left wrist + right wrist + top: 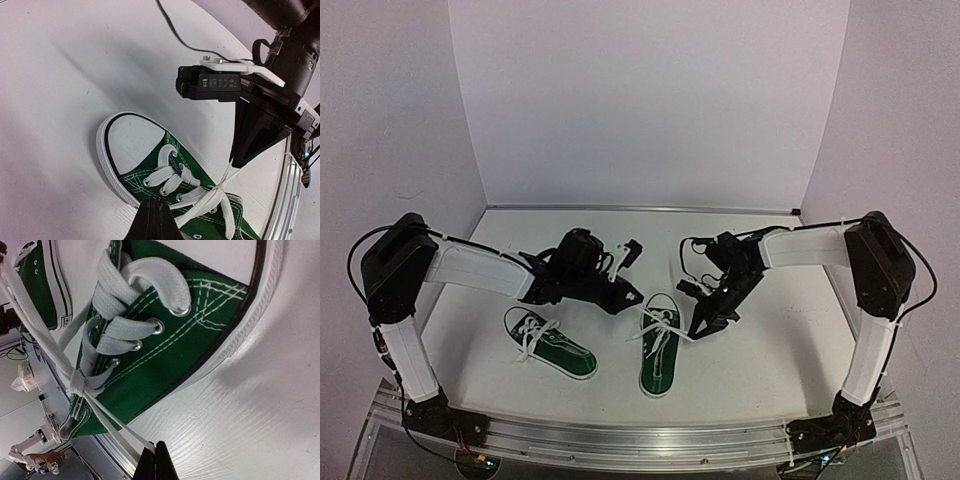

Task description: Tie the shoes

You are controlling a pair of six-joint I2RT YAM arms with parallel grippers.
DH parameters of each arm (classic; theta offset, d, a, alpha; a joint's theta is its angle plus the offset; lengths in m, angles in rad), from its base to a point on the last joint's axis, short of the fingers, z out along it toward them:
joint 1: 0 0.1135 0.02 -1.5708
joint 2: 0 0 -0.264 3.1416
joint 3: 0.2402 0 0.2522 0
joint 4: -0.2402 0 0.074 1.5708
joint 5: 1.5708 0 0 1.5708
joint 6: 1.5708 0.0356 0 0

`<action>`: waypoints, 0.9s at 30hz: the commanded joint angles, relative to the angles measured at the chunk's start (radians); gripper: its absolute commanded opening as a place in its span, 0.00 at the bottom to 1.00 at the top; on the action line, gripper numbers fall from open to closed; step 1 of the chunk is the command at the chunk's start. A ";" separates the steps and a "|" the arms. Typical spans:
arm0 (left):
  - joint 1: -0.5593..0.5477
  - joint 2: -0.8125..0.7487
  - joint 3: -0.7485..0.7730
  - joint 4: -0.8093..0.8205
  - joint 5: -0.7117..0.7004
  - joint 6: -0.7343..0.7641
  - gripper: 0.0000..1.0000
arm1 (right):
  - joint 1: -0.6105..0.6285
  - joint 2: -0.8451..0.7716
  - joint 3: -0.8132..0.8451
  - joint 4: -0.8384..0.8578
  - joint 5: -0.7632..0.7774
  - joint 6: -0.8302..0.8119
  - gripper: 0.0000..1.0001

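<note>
Two dark green sneakers with white laces lie on the table: the left shoe (552,345) and the right shoe (660,352). My left gripper (632,300) is shut on a white lace of the right shoe at the shoe's left side. In the left wrist view its tips (154,201) pinch the lace beside the eyelets, by the white toe cap (134,145). My right gripper (701,327) is shut on a doubled lace strand to the shoe's right, as the right wrist view (156,445) shows. Both strands run taut to a knot (218,190) over the tongue.
White walls close off the table at the back and both sides. A metal rail (640,440) runs along the near edge. The left shoe's heel (45,275) shows in the right wrist view, close beside the right shoe. A black cable (180,37) hangs from the right arm.
</note>
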 commanded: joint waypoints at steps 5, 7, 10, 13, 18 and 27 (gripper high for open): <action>0.057 -0.058 -0.061 -0.011 -0.133 0.002 0.00 | -0.003 -0.016 -0.046 -0.123 0.179 -0.023 0.00; 0.063 -0.060 -0.071 -0.014 -0.139 0.002 0.00 | -0.003 -0.007 -0.047 -0.126 0.189 -0.026 0.00; 0.067 -0.058 -0.080 -0.021 -0.136 0.002 0.00 | -0.003 0.010 -0.042 -0.130 0.200 -0.029 0.00; 0.067 -0.054 -0.082 -0.021 -0.123 0.004 0.00 | -0.003 0.024 -0.030 -0.131 0.194 -0.033 0.00; 0.066 -0.039 -0.052 -0.023 -0.035 0.032 0.00 | 0.001 0.027 0.039 -0.123 0.105 -0.043 0.00; 0.064 -0.025 -0.022 -0.002 0.044 0.047 0.00 | 0.007 0.033 0.090 -0.121 0.064 -0.050 0.06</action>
